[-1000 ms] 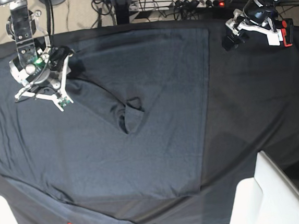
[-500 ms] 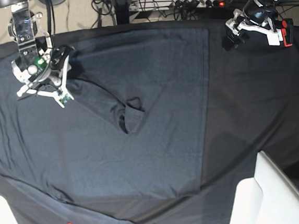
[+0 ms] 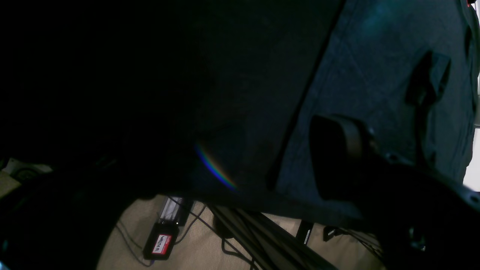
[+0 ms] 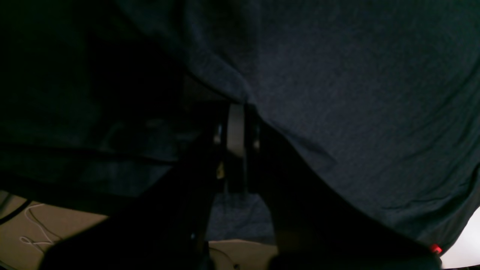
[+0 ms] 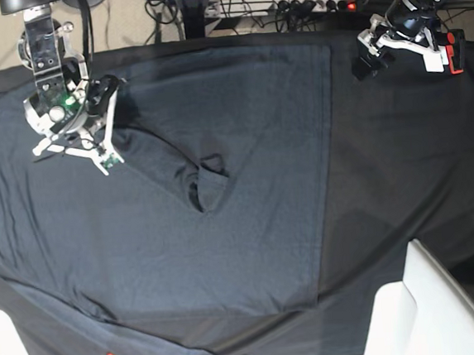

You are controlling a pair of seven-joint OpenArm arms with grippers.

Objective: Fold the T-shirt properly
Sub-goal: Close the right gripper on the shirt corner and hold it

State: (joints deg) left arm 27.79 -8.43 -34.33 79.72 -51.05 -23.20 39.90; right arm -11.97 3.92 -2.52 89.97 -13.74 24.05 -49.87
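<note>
Right gripper [image 5: 93,148] low at far left, fingers closed together on a pinch of T-shirt [image 5: 225,228]. Left gripper [image 5: 368,60] raised at far right, open.

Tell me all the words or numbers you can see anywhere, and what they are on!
Red and white label on a small black box on the floor, left wrist view: one word, too blurred to read for sure.
T-shirt: plain, no print.
Nothing else readable in any view.

Base view: even overhead light, sharp, soft shadows. Both wrist views: dim and underexposed, near foreground blurred to black; rainbow lens flare [image 3: 215,168] in the left view.
</note>
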